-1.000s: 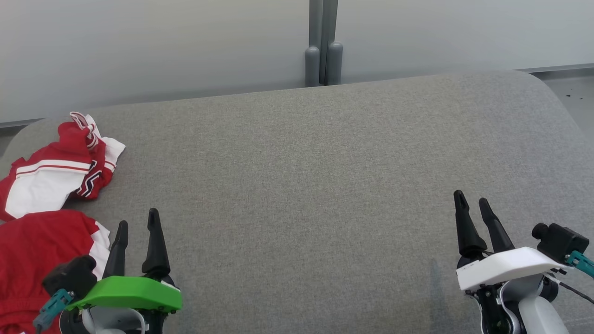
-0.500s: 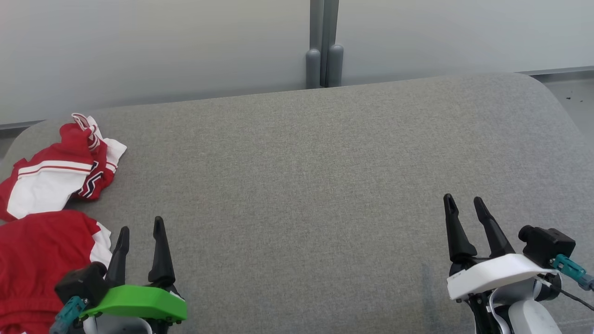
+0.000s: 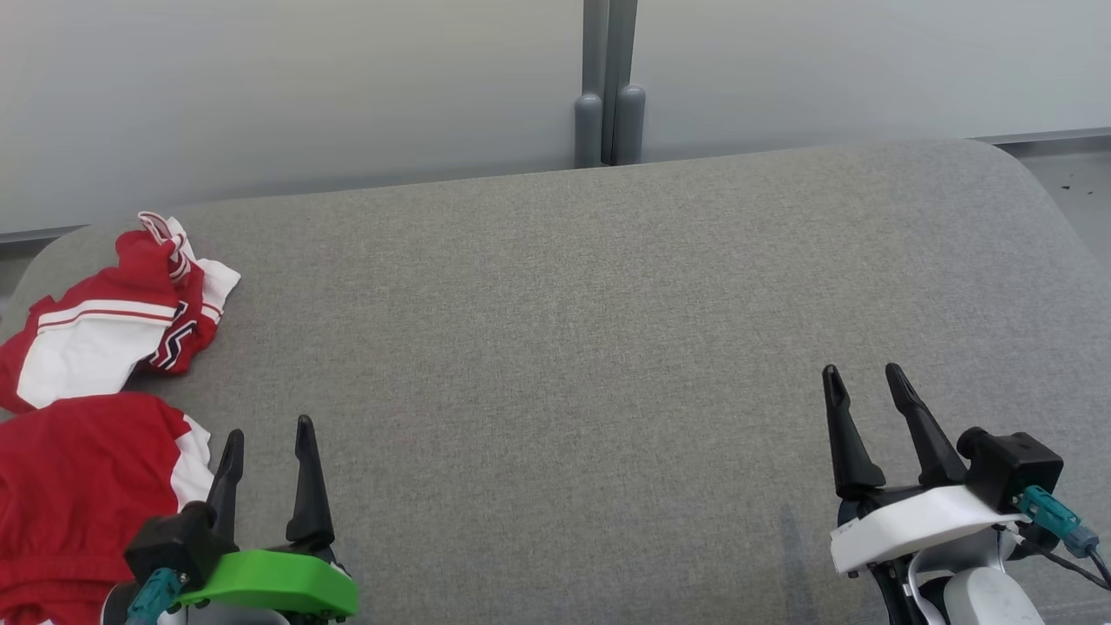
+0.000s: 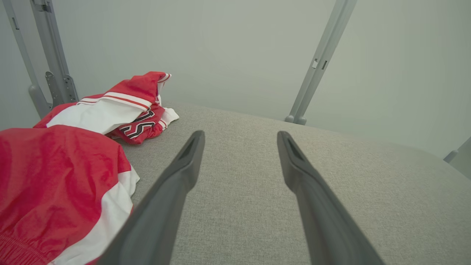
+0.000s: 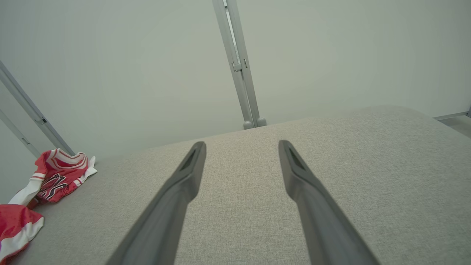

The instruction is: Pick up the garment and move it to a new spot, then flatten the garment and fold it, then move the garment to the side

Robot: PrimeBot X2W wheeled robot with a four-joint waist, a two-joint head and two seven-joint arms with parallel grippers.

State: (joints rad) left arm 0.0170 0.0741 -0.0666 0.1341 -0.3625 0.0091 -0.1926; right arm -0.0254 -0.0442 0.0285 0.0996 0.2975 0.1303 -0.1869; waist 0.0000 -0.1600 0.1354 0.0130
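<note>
Red-and-white garment [image 3: 69,469] lies crumpled at the left end of the grey cushion [image 3: 564,304], a bunched sleeve-like part with black lettering toward the far edge, a broader red part nearer the robot; not flattened, not folded; left gripper [image 3: 268,428] sits just right of the garment's white band, fingers spread apart, nothing between them; in the left wrist view the garment [image 4: 55,173] is left of the gripper [image 4: 241,134]; right gripper [image 3: 863,371] well apart at the cushion's right, fingers parted, empty; grey post [image 3: 610,113] and pale wall behind.
</note>
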